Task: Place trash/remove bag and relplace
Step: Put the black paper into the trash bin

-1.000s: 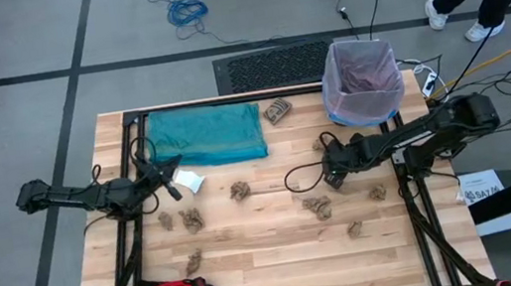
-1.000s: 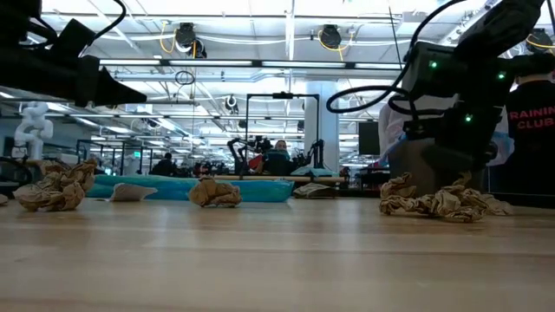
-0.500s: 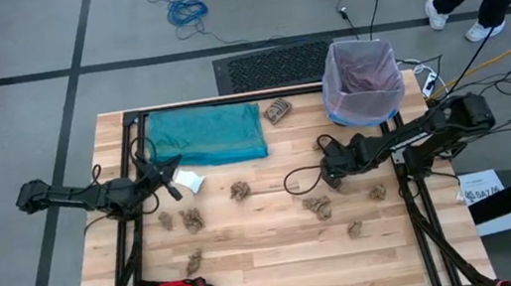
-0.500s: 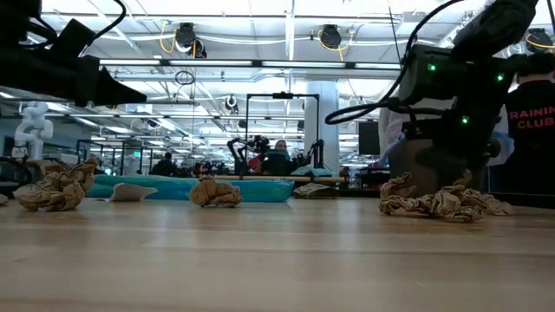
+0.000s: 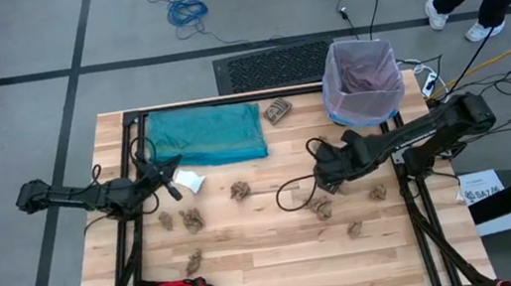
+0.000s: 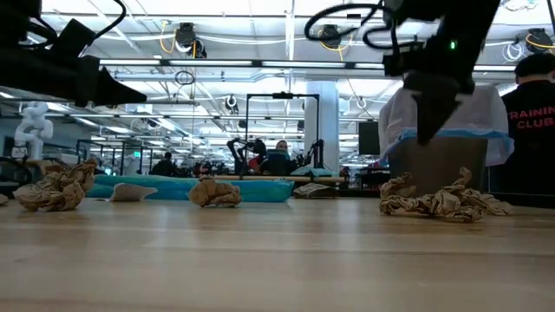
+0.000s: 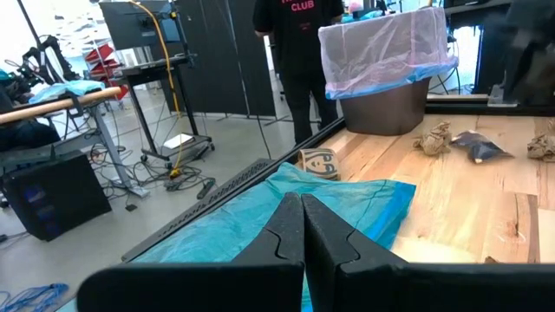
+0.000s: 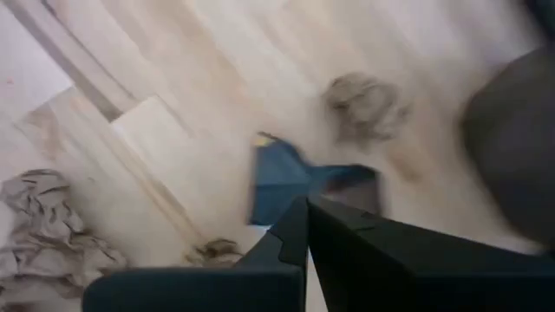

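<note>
While the light wooden slatted table [image 5: 283,269] is strewn with crumpled tan-brown paper wads [image 5: 319,206], little of the task is judged done. The translucent lilac-pink bin liner with blue rim [image 5: 361,81] is seated in the bin at the far right corner; the folded teal-green replacement bag [image 5: 206,135] is untouched. The right gripper [image 5: 322,186], fingers pressed together and empty, is poised above a wad; the left gripper [image 5: 173,188] is parked closed.

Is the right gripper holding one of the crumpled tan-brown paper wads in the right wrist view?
No: the right gripper has its dark fingers pressed together with nothing between them, and the crumpled tan-brown paper wads lie on the wooden table.
</note>
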You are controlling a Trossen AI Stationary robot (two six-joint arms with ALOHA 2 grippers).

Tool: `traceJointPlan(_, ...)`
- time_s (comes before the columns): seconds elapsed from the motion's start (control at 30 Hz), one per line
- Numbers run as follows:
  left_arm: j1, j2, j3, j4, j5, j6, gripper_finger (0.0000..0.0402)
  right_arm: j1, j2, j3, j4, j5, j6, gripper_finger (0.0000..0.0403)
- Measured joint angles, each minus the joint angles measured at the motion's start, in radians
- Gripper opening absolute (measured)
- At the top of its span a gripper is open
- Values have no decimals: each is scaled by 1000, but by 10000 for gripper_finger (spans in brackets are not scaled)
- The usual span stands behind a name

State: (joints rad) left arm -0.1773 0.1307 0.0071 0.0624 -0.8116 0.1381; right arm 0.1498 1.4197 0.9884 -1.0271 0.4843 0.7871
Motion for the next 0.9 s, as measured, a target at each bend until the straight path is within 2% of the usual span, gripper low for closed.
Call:
traceJointPlan(0.17, 0, 0, 0, 0, 0, 0, 0, 25, 0, 178, -170, 128, 0, 0)
traceJointPlan(0.27, 0, 0, 0, 0, 0, 0, 0, 29, -2, 277, -214, 187, -30, 0)
traceJointPlan(0.4, 0, 0, 0, 0, 0, 0, 0, 29, -3, 327, -226, 118, -173, 0)
traceJointPlan(0.57, 0, 0, 0, 0, 0, 0, 0, 54, -2, 306, -230, -17, -311, 10)
traceJointPlan(0.73, 0, 0, 0, 0, 0, 0, 0, 141, -2, 201, -215, -3, -323, 43)
traceJointPlan(0.9, 0, 0, 0, 0, 0, 0, 0, 206, -2, 25, -59, 71, -300, 72)
